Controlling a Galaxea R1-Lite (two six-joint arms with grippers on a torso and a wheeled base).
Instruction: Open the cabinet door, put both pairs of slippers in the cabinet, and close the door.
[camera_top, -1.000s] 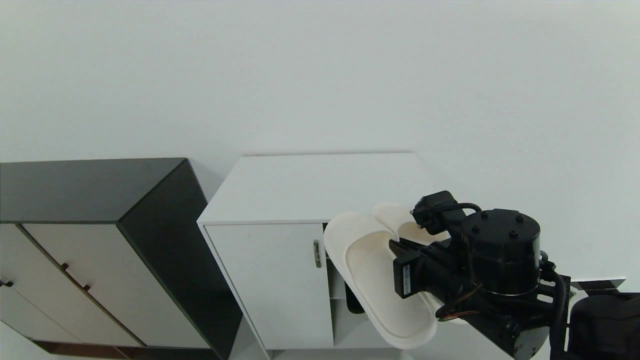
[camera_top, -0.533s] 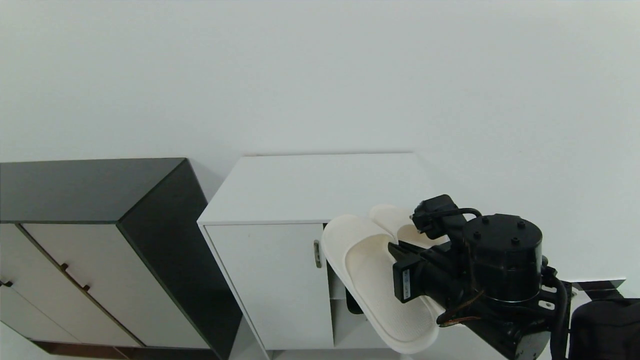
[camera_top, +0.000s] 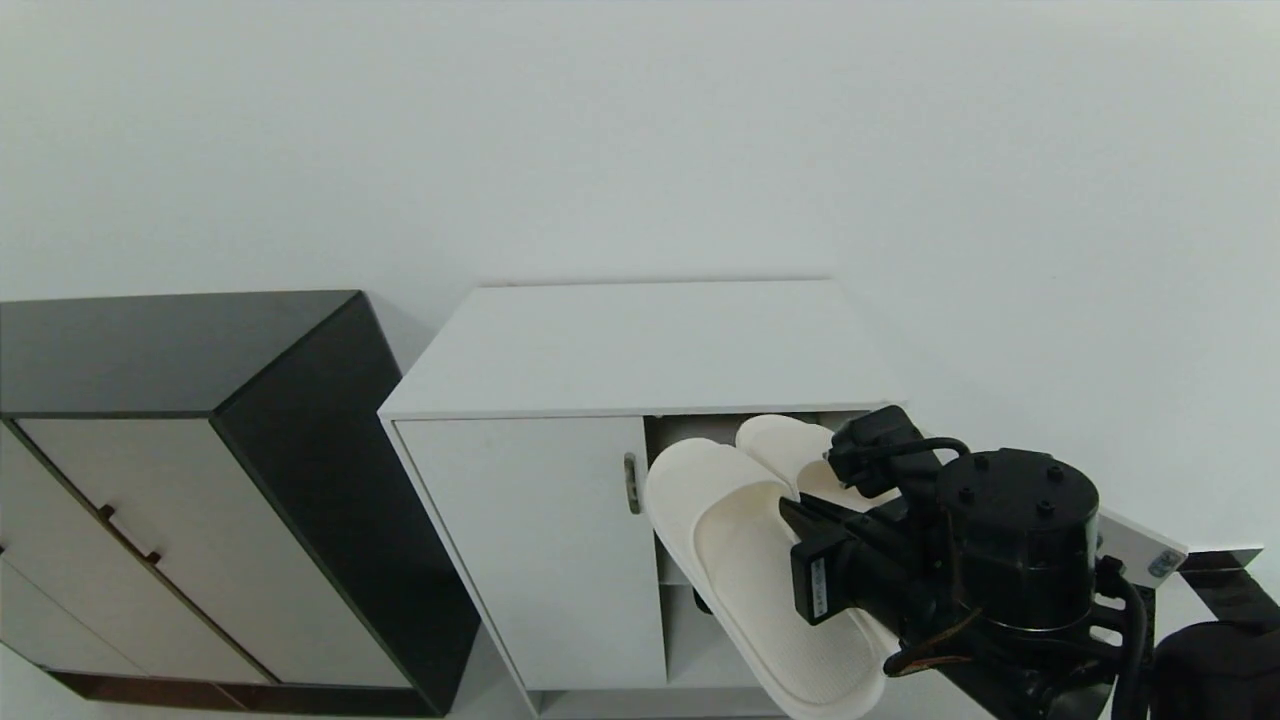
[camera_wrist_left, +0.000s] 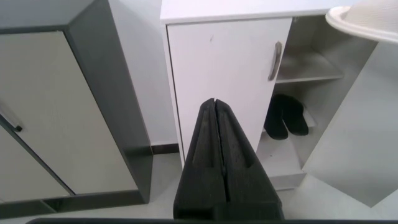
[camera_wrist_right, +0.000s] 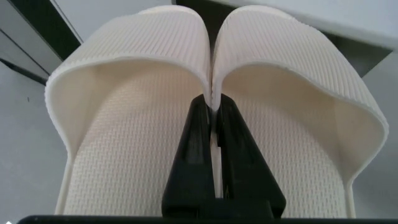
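Head view: white cabinet (camera_top: 640, 340) against pale wall (camera_top: 640, 130), dark cabinet (camera_top: 330, 480) alongside; right pincer (camera_wrist_right: 213, 111) clamps cream slippers (camera_wrist_right: 124, 143); left pincer (camera_wrist_left: 214, 104) closed.

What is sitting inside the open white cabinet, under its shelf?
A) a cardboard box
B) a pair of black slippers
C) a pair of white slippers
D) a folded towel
B: the left wrist view shows black slippers in the lower compartment of the white cabinet, under the shelf; the white slippers are outside it, pinched in the right tool.
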